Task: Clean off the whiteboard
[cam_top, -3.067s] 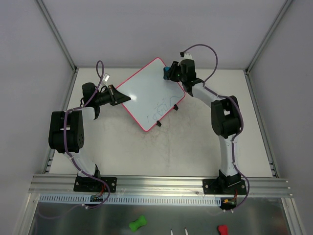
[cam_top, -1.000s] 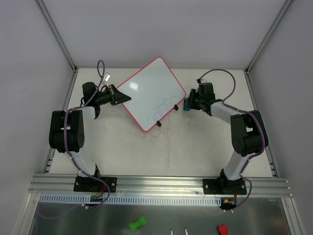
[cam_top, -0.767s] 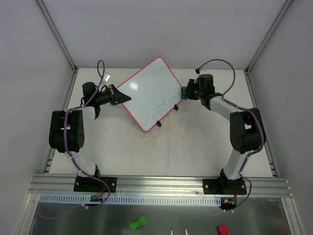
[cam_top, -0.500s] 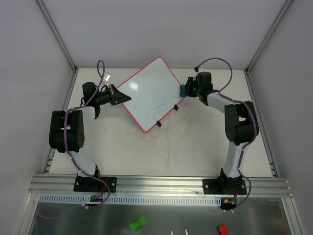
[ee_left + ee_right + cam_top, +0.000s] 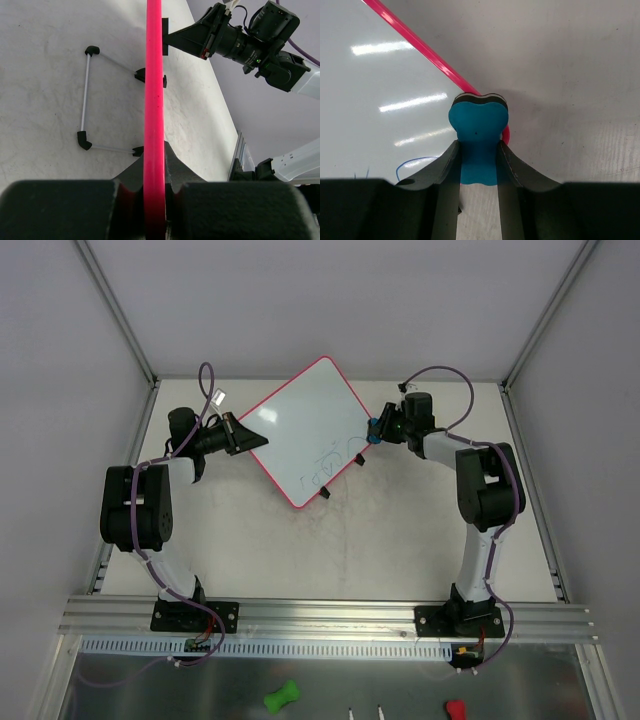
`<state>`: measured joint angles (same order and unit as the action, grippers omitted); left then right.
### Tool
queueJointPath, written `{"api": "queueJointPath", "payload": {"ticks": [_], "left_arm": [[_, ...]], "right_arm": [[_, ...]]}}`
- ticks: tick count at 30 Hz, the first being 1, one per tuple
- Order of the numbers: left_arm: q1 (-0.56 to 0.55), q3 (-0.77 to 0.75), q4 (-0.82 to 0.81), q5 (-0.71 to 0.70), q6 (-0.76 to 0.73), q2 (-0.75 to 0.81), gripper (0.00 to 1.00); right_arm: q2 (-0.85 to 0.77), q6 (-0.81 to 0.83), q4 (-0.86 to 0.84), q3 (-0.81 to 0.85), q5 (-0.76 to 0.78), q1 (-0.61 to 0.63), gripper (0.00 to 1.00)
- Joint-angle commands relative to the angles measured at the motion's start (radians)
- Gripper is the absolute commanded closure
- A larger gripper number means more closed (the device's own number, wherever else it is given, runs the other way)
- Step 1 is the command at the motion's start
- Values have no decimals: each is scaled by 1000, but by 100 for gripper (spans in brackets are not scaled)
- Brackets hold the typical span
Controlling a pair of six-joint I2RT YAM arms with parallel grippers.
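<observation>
The whiteboard [image 5: 305,425] is white with a pink-red frame and stands tilted on the table. Faint blue scribbles [image 5: 325,462] sit near its lower right edge. My left gripper [image 5: 240,434] is shut on the board's left edge; the left wrist view shows the pink frame [image 5: 154,100] edge-on between my jaws. My right gripper [image 5: 378,427] is shut on a blue bone-shaped eraser [image 5: 478,137] at the board's right corner. The eraser's head lies over the pink frame [image 5: 420,47], beside a blue scribble [image 5: 412,165].
The board's wire stand [image 5: 86,95] with black feet rests on the table behind it. Two black clips [image 5: 358,458] sit on the board's lower edge. Grey walls and metal posts [image 5: 120,315] bound the table. Small green [image 5: 281,698] and red [image 5: 455,708] items lie below the front rail.
My right arm carried the eraser from the board's upper right edge out over the table, then back to the board's right corner. The left gripper and the board have not moved.
</observation>
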<state>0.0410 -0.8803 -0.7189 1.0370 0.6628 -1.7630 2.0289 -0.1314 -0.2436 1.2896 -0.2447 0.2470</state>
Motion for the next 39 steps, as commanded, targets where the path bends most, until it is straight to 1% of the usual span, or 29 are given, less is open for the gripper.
{"api": "queueJointPath", "payload": {"ticks": [1, 8, 18, 23, 29, 33, 34, 35, 36, 39], "left_arm": [[-6, -16, 4, 21, -42, -20, 100], [-6, -16, 4, 23, -40, -21, 100], [-6, -11, 3, 24, -37, -15, 100], [-7, -11, 3, 26, -34, -15, 100], [-7, -9, -2, 24, -32, -15, 100], [-9, -9, -2, 24, -31, -12, 100], [-9, -9, -4, 24, -31, -13, 100], [-9, -9, -2, 24, -29, -13, 100], [-9, -9, -2, 24, -29, -13, 100], [-9, -11, -4, 24, -28, -13, 100]], "right_arm": [[5, -17, -25, -16, -53, 34, 100], [-2, 1, 1, -18, -64, 95, 100], [-35, 7, 6, -72, -54, 205, 100], [-48, 24, 12, -108, -30, 287, 100], [-52, 78, 67, -107, 42, 397, 100], [-52, 122, 112, -99, 158, 475, 100], [-50, 122, 113, -101, 172, 503, 100], [-45, 142, 121, -99, 226, 544, 100], [-45, 142, 121, -99, 226, 545, 100], [-36, 174, 129, -90, 304, 597, 100]]}}
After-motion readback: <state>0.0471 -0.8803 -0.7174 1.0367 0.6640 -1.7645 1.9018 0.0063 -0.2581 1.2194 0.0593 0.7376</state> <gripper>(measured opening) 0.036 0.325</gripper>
